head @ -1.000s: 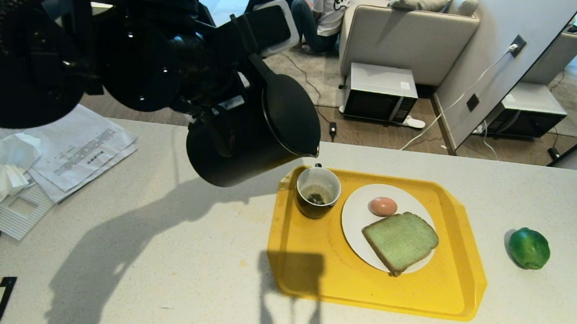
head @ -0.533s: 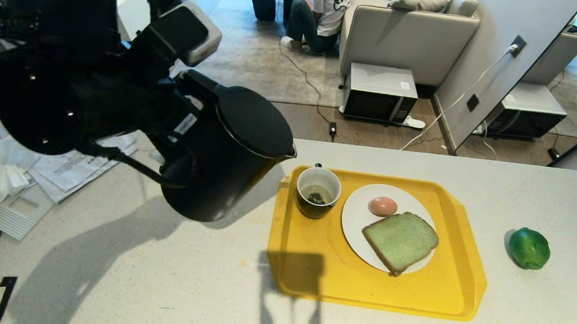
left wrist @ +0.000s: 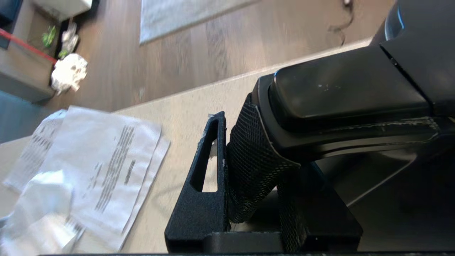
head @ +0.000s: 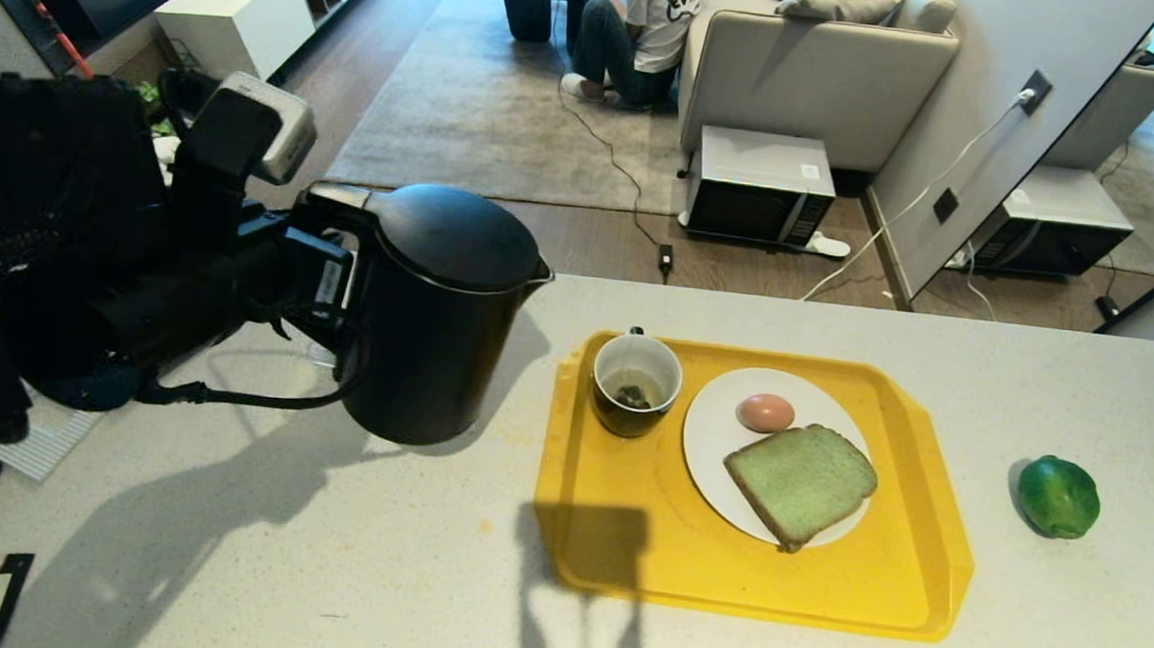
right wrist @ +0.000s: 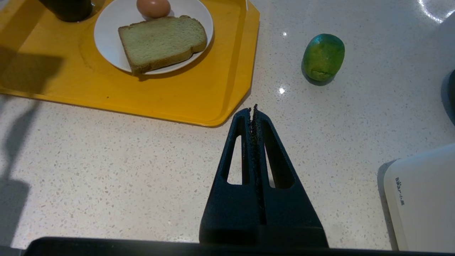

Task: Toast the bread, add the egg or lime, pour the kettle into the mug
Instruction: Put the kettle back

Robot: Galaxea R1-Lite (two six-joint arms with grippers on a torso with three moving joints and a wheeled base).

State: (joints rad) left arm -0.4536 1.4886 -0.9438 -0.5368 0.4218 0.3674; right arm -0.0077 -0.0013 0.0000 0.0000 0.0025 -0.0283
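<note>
The left gripper (left wrist: 249, 170) has its fingers clamped on the handle of the kettle (head: 437, 315), which is held upright above the surface (head: 323, 549) beside the tray (head: 623, 557). Judged step: setting down after pouring into the mug (head: 635, 383). Next: release. The right gripper (right wrist: 254, 117) idles, fingers together. No label legible.

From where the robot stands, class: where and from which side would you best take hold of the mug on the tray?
Grip the mug at its rim from above, one finger inside, one on the outer wall. It stands upright and open-topped on the yellow tray. Its small handle points away from the robot, and the plate crowds its right, so come down with fingers set front to back. The shut right gripper would need opening first.
</note>
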